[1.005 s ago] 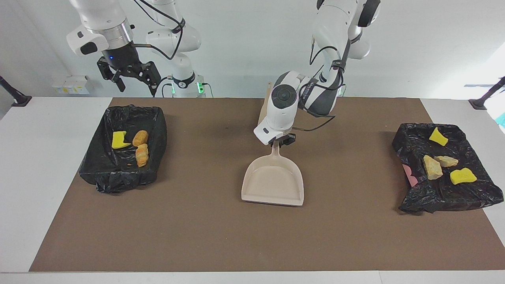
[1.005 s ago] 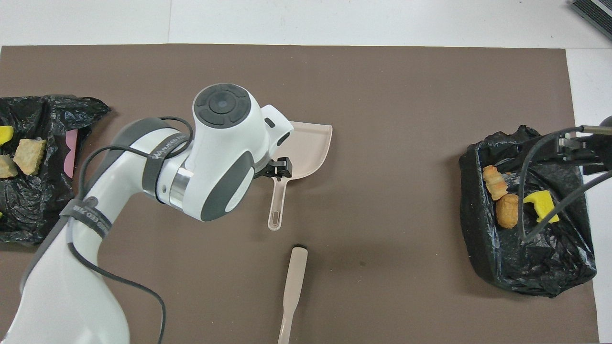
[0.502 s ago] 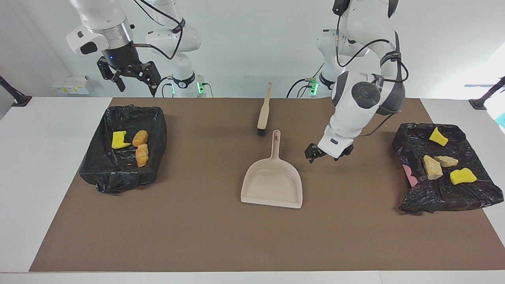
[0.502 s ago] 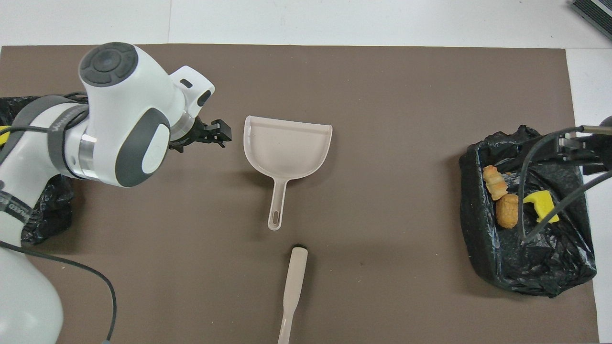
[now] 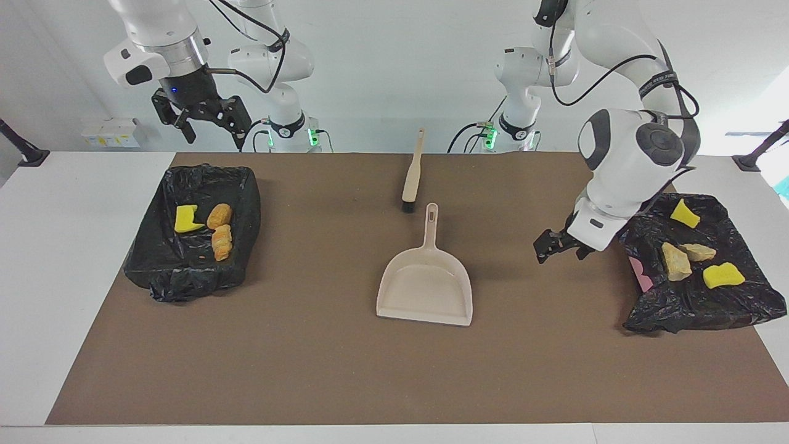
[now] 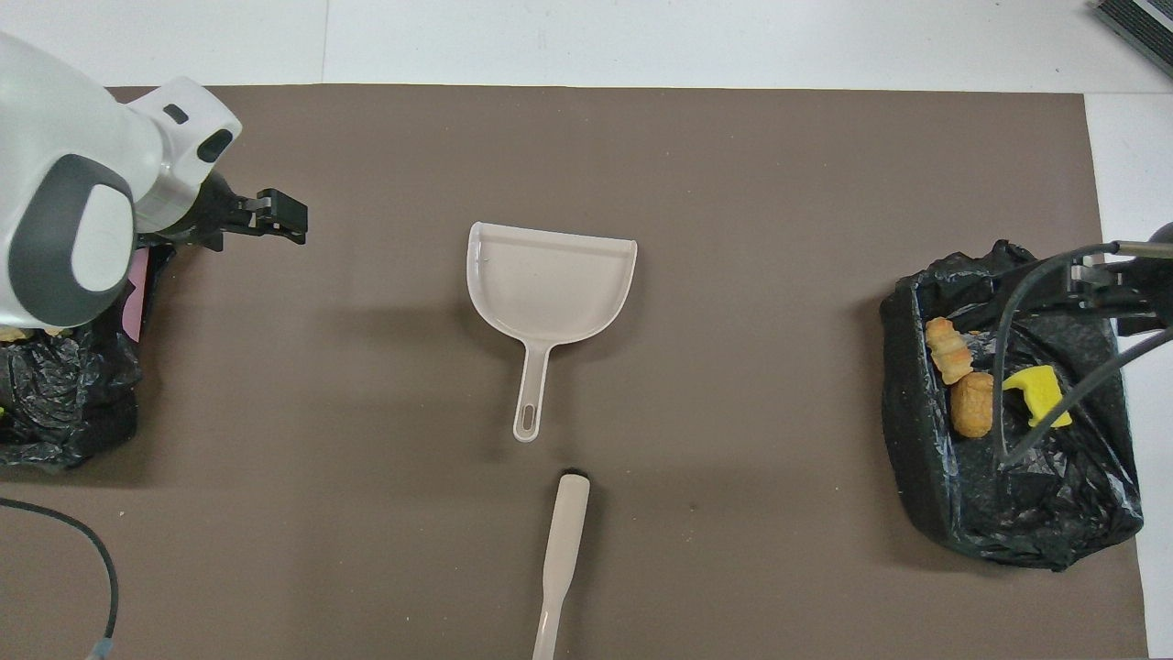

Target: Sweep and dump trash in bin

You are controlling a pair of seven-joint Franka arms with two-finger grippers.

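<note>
The beige dustpan (image 5: 425, 283) (image 6: 550, 293) lies flat mid-mat, its handle pointing toward the robots. The beige brush (image 5: 412, 172) (image 6: 561, 550) lies nearer the robots than the dustpan. Trash sits in two black-lined bins. The bin (image 5: 185, 277) (image 6: 990, 522) at the right arm's end holds a yellow chunk (image 5: 185, 218) and two brown pieces (image 5: 220, 229). The bin (image 5: 690, 308) (image 6: 55, 412) at the left arm's end holds yellow (image 5: 723, 275) and tan scraps (image 5: 675, 261). My left gripper (image 5: 558, 243) (image 6: 289, 215) hangs open and empty over the mat beside that bin. My right gripper (image 5: 212, 132) waits open above the other bin.
The brown mat (image 5: 308, 357) covers most of the white table. A pink patch (image 5: 641, 274) shows at the rim of the bin at the left arm's end. Cables (image 6: 1054, 367) from the right arm hang over its bin.
My left gripper has left the dustpan handle and swung over the mat to the bin at the left arm's end. The dustpan stays down on the mat. The right arm has not moved.
</note>
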